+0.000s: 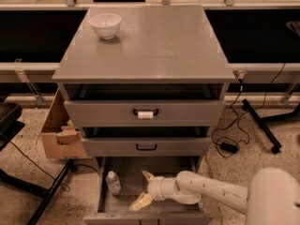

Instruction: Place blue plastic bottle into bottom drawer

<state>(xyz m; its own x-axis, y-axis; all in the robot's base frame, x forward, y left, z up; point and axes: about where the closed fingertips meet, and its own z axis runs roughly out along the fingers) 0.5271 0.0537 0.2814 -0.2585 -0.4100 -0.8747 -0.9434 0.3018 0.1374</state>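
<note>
The blue plastic bottle stands upright on the grey floor of the open bottom drawer, near its left wall. My gripper is inside the drawer to the right of the bottle, apart from it. Its two yellowish fingers are spread open and hold nothing. My white arm reaches in from the lower right.
A white bowl sits on the cabinet top at the back left. The middle drawer and top drawer stand slightly open above. A cardboard box is left of the cabinet. Cables lie on the floor at the right.
</note>
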